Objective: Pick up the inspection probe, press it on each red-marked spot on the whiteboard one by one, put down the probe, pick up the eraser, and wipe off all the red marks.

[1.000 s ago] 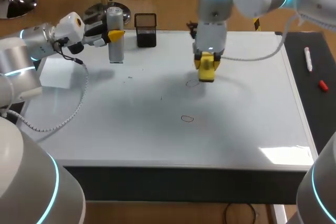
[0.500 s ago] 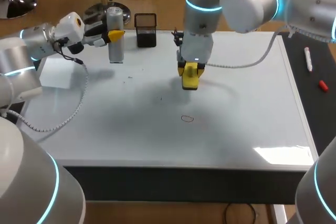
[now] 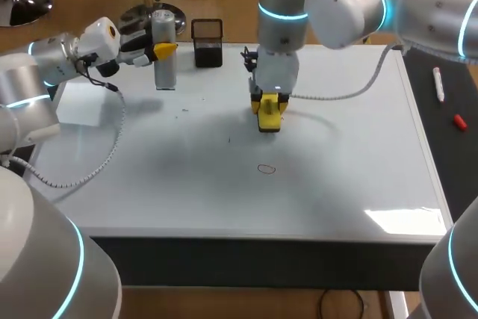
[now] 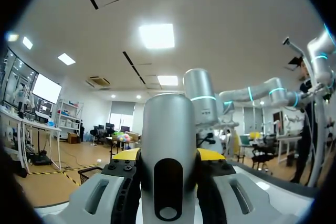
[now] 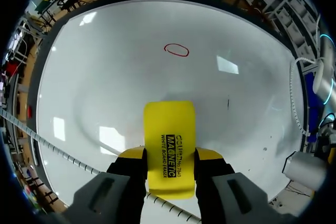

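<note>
A grey cylindrical probe [image 3: 164,61] stands upright at the whiteboard's back left, with my left gripper [image 3: 160,49] shut on it from the side. In the left wrist view the probe [image 4: 169,150] fills the gap between the fingers. My right gripper [image 3: 269,104] is shut on a yellow eraser [image 3: 269,119], which is held just above the whiteboard [image 3: 351,162] a little behind its middle. Ahead of the eraser [image 5: 169,145] lies a small red oval mark [image 5: 176,50]. In the head view that red mark [image 3: 266,169] is nearer the front edge.
A black open box [image 3: 207,42] stands at the back edge beside the probe. A bright patch of reflected light shows at the board's left side. On the dark strip to the right lie a white marker [image 3: 438,84] and a red cap [image 3: 460,121].
My right arm carried the eraser leftward and down above the mark near the board's middle, and that mark is now mostly hidden by it. The left arm and the probe kept still.
</note>
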